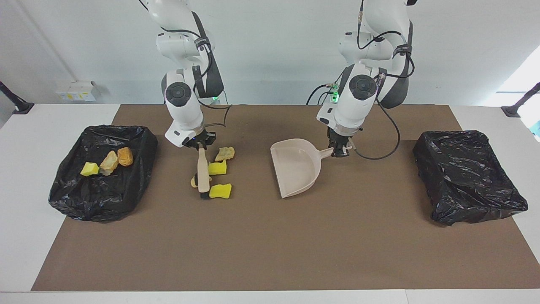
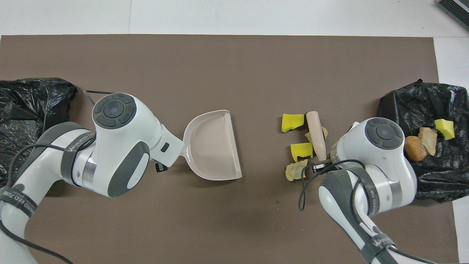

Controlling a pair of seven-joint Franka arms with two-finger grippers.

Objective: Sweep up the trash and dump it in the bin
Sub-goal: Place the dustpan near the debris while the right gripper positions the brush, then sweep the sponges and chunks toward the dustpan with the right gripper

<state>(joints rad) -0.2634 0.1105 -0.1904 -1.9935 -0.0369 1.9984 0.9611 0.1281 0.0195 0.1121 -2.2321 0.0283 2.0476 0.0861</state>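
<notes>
Sweeping is the step in hand. Nearest the robots among the loose trash, a tan crust is seen on the brown mat, beside the right claw, which is clamped shut on the handle of a wooden brush. The brush is held bristles-down with its head on the mat. A yellow sponge bit is shown touching the brush on the side toward the dustpan, a second yellow sponge bit is shown farther from the robots by the bristles, and a small tan chunk is partly hidden on the brush's side toward the filled bin.

The left claw is closed on the handle of a beige dustpan, whose open mouth is turned toward the pile yet is kept well apart from it. The next move is judged to call for the gap to be closed: the pan set flat and the four pieces pushed across into it.

Three pieces are already held in the black-lined bin at the right arm's end of the worktop; a second black-lined bin is seen at the left arm's end. Nothing is seen between pile and pan.
</notes>
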